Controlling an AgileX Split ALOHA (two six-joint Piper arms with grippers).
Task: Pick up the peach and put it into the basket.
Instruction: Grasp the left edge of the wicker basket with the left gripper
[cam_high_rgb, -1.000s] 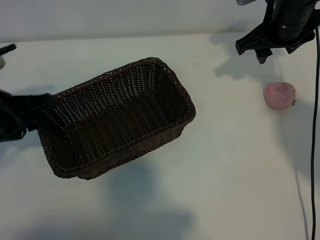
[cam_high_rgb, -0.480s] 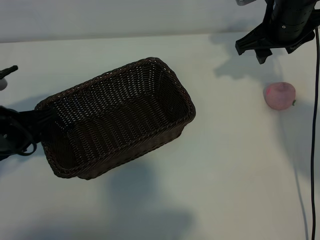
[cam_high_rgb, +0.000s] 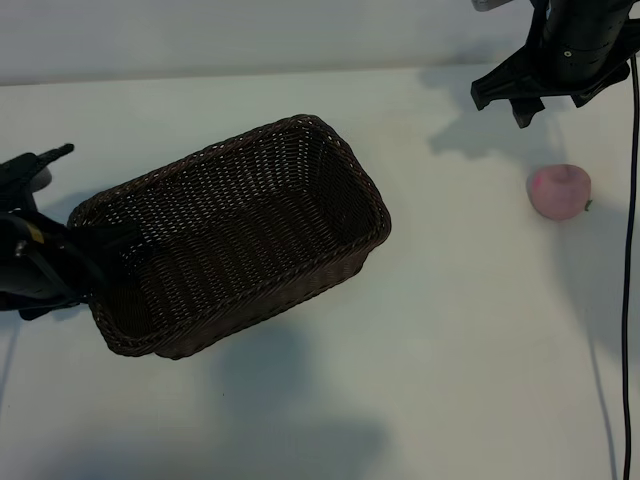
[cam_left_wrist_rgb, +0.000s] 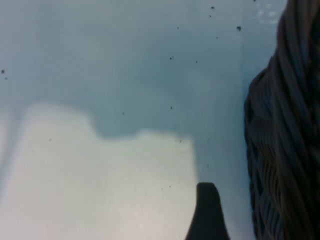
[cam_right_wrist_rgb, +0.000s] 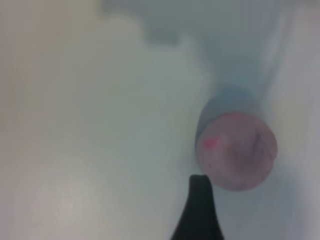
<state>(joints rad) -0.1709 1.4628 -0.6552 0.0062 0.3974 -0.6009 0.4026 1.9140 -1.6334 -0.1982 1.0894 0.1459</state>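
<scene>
The peach (cam_high_rgb: 559, 191) was seen at the right edge of the exterior view, resting on the white surface (cam_high_rgb: 460, 330) and not yet picked up. The basket (cam_high_rgb: 232, 235) was set at the centre-left of the frame, turned on a diagonal, nothing visible inside it and well apart from the fruit.

The right hand (cam_high_rgb: 522, 98) was held in the upper right of the frame, above and a little to the left of the peach — spread, with nothing between its fingers. In the right wrist view the peach (cam_right_wrist_rgb: 236, 150) was shown just beside one dark fingertip (cam_right_wrist_rgb: 199, 210), so the hand was judged to be poised for a descent onto the fruit, its jaws wide enough to take the round body.

The left hand (cam_high_rgb: 95, 238) was found at the left edge of the frame, against the basket's near-left end, also spread. In the left wrist view the braided rim (cam_left_wrist_rgb: 285, 135) was seen close beside a fingertip (cam_left_wrist_rgb: 206, 212); whether the rim was touched could not be told. The placing was judged to serve as a brace — the light wicker could be steadied there while the fruit was brought across and dropped in.
</scene>
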